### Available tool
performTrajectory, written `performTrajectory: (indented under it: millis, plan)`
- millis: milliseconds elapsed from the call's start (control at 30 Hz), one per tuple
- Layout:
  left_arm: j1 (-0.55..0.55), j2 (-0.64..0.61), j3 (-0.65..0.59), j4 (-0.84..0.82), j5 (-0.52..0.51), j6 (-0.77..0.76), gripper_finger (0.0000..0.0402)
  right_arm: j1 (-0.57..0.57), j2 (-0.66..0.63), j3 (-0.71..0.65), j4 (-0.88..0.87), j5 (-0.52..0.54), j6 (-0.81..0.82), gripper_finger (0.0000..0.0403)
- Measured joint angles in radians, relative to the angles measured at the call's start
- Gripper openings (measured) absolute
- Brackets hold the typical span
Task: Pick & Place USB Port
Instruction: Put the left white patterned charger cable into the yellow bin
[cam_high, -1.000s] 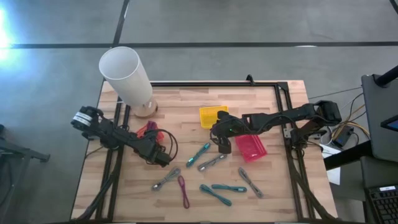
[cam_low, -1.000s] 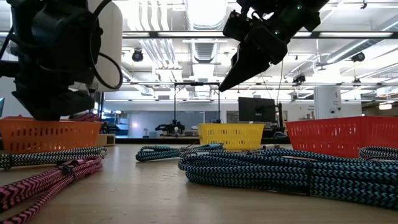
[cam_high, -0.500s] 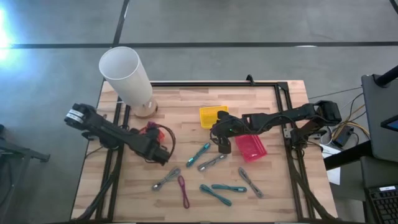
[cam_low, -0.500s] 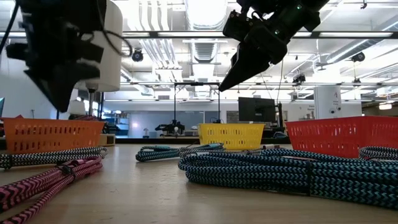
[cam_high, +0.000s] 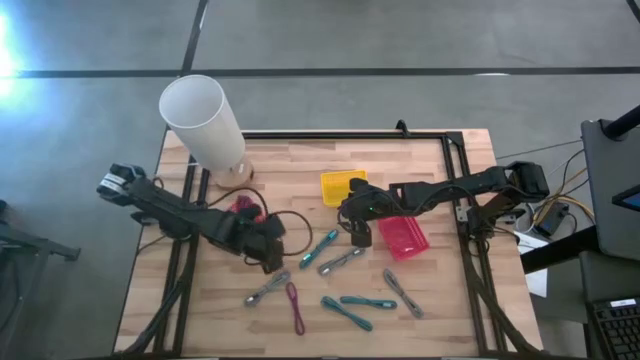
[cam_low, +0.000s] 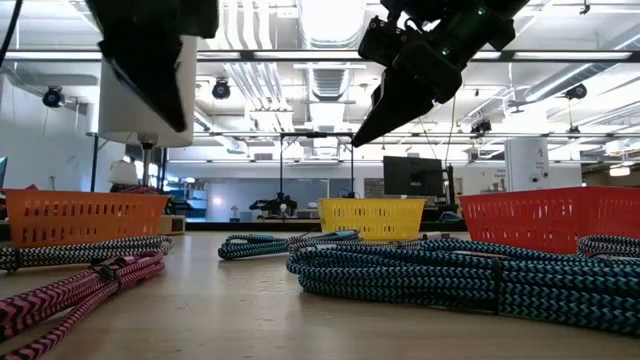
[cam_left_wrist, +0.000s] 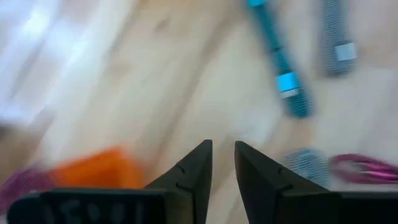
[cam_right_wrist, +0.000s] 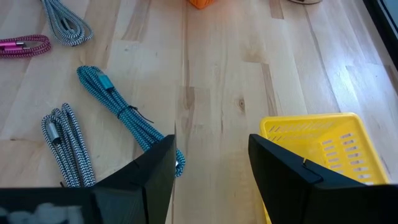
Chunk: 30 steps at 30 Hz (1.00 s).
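Several coiled USB cables lie on the wooden table: a teal one (cam_high: 320, 247), grey ones (cam_high: 340, 261) (cam_high: 267, 289) (cam_high: 402, 293), a pink one (cam_high: 294, 305), and two more teal ones (cam_high: 345, 311) (cam_high: 370, 299). My left gripper (cam_high: 268, 250) (cam_left_wrist: 222, 155) hovers above the table between the orange basket (cam_high: 240, 208) and the cables; its fingers are a narrow gap apart and empty. My right gripper (cam_high: 358, 232) (cam_right_wrist: 211, 149) hangs open and empty between the yellow basket (cam_high: 341, 186) and the red basket (cam_high: 403, 236), above the teal cable (cam_right_wrist: 124, 109).
A tall white cylinder (cam_high: 205, 120) stands on a wooden base at the table's far left corner. A black frame (cam_high: 455, 150) runs along the far and right edges. In the low view, teal coils (cam_low: 450, 270) and pink coils (cam_low: 80, 285) lie near the front.
My left gripper has risen from low over the orange basket and has shifted a little toward the table's right, over the cables. My right arm has kept still. No cable has moved.
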Motion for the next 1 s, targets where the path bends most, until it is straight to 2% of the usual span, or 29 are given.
performTrajectory:
  millis: [100,267,467,733,1000]
  plan:
    - [0.0,0.014,-0.008,0.099,0.078,0.05,0.0094,0.0,0.0,0.0,0.0,0.0,0.0,0.0199]
    - [-0.006,0.029,-0.029,0.143,0.158,-0.036,0.0094,0.0,0.0,0.0,0.0,0.0,0.004,0.0199]
    - [-0.019,0.05,-0.085,0.169,0.305,-0.158,0.0094,0.0,0.0,0.0,0.0,0.0,0.008,0.0199]
    - [-0.07,0.107,-0.152,0.346,0.486,-0.218,0.0095,0.0,0.0,0.0,0.0,0.0,0.006,0.0199]
    - [-0.087,0.181,-0.152,0.347,0.501,-0.181,0.0095,0.0,0.0,0.0,0.001,0.0,0.004,0.0199]
